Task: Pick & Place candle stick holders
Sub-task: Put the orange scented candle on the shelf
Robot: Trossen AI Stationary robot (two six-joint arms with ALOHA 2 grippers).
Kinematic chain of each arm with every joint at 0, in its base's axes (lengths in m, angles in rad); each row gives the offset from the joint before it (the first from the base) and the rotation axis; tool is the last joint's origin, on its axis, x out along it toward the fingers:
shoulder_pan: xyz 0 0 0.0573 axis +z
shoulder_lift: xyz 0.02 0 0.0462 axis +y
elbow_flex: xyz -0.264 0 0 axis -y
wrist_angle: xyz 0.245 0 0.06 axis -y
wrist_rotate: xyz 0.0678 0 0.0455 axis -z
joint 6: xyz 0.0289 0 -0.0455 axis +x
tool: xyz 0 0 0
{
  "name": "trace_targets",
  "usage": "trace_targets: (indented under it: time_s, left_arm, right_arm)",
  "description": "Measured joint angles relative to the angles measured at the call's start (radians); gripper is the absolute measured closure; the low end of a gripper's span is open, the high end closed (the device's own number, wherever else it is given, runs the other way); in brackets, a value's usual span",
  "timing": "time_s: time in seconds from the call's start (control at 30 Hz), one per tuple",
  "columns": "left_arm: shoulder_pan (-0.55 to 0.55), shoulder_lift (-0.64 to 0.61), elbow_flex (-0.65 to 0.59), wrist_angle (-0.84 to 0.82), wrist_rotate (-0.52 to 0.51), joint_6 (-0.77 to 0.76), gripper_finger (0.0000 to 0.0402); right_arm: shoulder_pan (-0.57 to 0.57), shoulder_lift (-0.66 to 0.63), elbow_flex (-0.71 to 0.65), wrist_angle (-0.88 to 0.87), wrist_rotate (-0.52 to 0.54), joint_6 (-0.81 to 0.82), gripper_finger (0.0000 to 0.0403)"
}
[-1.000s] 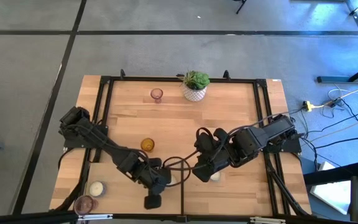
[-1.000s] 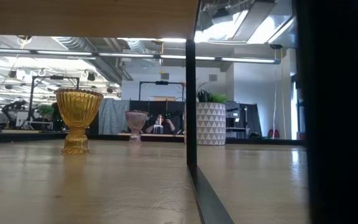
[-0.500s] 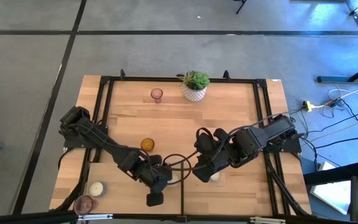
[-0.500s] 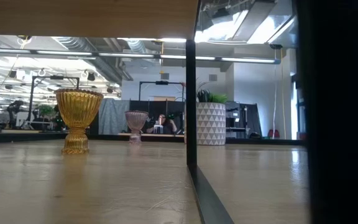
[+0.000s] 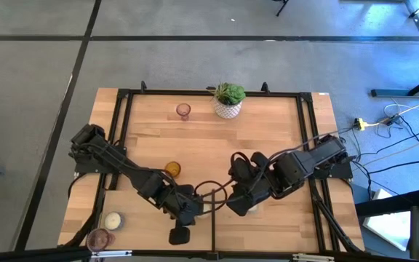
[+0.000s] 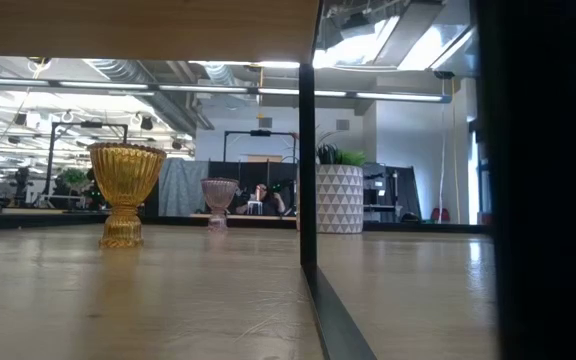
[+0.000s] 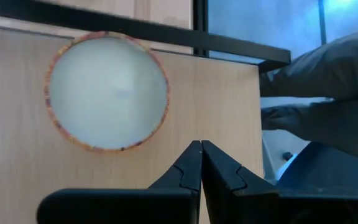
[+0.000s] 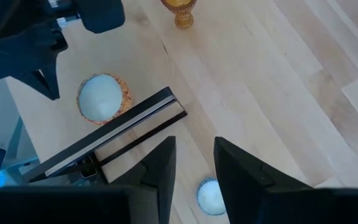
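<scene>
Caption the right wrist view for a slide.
Right gripper, jaws apart, above a white holder; another holder stands on the raised shelf, the amber one on the table.

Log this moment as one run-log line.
left claw: shut, empty, beside white holder | right claw: open above small white holder | amber holder: untouched

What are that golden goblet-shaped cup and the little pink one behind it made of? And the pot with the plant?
The golden cup looks like amber glass: ribbed, translucent, with light glinting through it. The pink cup seems to be tinted glass too, pale and see-through. The plant pot looks like glazed or painted ceramic, opaque white with a dark triangle pattern, though plastic can't be ruled out.
</scene>
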State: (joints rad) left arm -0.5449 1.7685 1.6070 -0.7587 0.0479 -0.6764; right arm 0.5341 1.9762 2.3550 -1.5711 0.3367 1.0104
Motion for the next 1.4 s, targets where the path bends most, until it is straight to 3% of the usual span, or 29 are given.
trace_targets:
  time_s: [0.27,0.57,0.8,0.87,0.97,1.07,1.4]
  left_arm:
    - [0.004,0.038,0.000,0.058,-0.002,0.018,0.0400]
    - [0.005,0.044,0.000,0.051,-0.074,0.027,0.0400]
    - [-0.005,0.043,0.033,0.012,-0.049,0.005,0.0400]
    - [-0.013,0.031,0.084,-0.025,-0.089,0.015,0.0400]
    - [-0.012,0.010,0.150,-0.144,-0.227,0.027,0.0400]
    - [0.035,0.012,0.151,-0.237,-0.308,0.028,0.0400]
    - [0.175,0.014,0.064,-0.188,-0.209,0.120,0.0400]
  right_arm:
    - [0.013,0.000,0.000,0.000,0.002,0.011,0.0290]
    - [0.025,0.000,0.000,0.000,0.004,0.030,0.0290]
    - [0.025,0.000,0.000,0.000,0.004,0.030,0.0290]
    - [0.025,0.000,0.000,0.000,0.004,0.030,0.0290]
    - [0.026,0.000,0.000,0.000,0.004,0.030,0.0290]
    - [0.026,0.000,0.000,0.001,0.011,0.030,0.0290]
    - [0.039,0.000,0.000,0.005,0.018,0.043,0.0290]
